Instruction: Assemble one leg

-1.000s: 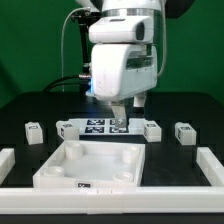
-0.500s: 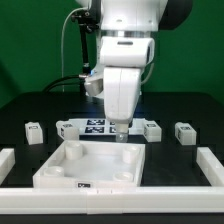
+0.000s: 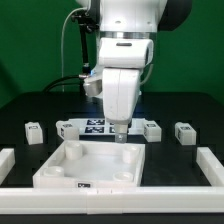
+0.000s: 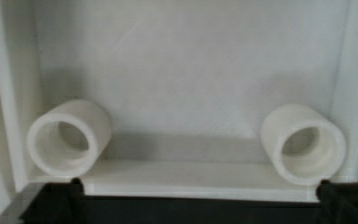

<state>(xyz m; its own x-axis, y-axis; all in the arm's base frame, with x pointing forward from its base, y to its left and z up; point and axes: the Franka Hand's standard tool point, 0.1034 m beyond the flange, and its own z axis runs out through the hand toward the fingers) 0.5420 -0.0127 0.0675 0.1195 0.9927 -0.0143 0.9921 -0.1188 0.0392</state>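
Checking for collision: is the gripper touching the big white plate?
Cannot tell. In the exterior view the gripper overlaps the plate at its far rim, hiding any gap; the wrist view shows its inside, its rim and the dark table beyond.

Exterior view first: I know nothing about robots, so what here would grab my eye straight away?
The big white robot arm fills the middle of the exterior view, its gripper hanging low over the rear edge of a white square plate. Small tagged legs lie on the dark table, the far-left leg and the far-right leg near the exterior view's edges. The wrist view shows two round sockets in the plate.
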